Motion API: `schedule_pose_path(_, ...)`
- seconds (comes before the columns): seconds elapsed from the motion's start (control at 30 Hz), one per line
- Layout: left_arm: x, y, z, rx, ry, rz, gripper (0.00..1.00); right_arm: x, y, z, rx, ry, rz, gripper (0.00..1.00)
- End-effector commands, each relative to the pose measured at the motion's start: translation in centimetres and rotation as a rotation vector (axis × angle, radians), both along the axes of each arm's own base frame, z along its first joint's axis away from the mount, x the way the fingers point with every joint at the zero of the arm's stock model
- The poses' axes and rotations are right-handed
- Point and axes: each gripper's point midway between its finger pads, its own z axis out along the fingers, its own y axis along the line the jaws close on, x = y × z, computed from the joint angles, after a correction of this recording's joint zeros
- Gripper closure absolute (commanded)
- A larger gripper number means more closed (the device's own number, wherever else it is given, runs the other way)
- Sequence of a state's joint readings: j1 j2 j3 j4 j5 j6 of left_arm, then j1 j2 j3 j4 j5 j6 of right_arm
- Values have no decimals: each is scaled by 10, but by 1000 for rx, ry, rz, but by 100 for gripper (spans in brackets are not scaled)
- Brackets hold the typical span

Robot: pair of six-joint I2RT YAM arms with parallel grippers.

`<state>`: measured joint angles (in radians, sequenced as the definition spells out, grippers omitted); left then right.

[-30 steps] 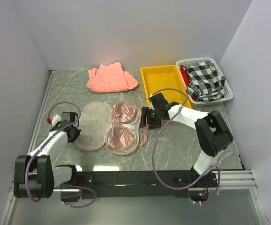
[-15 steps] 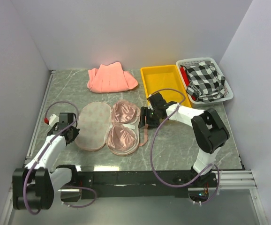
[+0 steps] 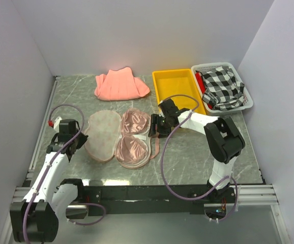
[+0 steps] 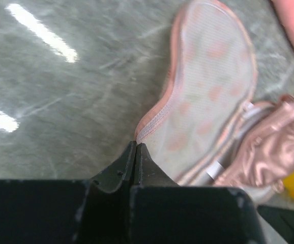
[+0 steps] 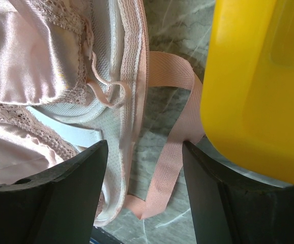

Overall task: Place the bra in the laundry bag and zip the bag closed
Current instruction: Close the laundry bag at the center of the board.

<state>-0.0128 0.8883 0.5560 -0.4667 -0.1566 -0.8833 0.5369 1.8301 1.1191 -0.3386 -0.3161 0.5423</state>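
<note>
So the left pincer point(image 4: 137, 148) has its tips pressed tight together on the pink edging of the laundry bag point(image 4: 208, 96). It looks like it's pinching the rim of the open flap, and the rest of the bag is spread flat on the worktop point(image 4: 60, 112) ahead of it and to its right. The right pincer point(image 5: 144, 147) is spread wide with nothing in it, over the bag's other edge, and a loop of pink ribbon point(image 5: 170, 162) lies between its fingers. The bra point(image 5: 25, 46) sits in the bag's open half, ahead and left of that pincer, and the yellow tray point(image 5: 254, 86) is close on its right.
</note>
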Motion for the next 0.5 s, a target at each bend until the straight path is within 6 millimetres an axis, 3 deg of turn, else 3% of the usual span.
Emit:
schedule_pose_path(0.0, 14, -27, 38, -40, -134, -158, 99, 13, 9, 13, 36, -41, -9, 32)
schedule_pose_path(0.47, 13, -112, 106, -107, -322, -547, 99, 13, 8, 12, 33, -38, -21, 32)
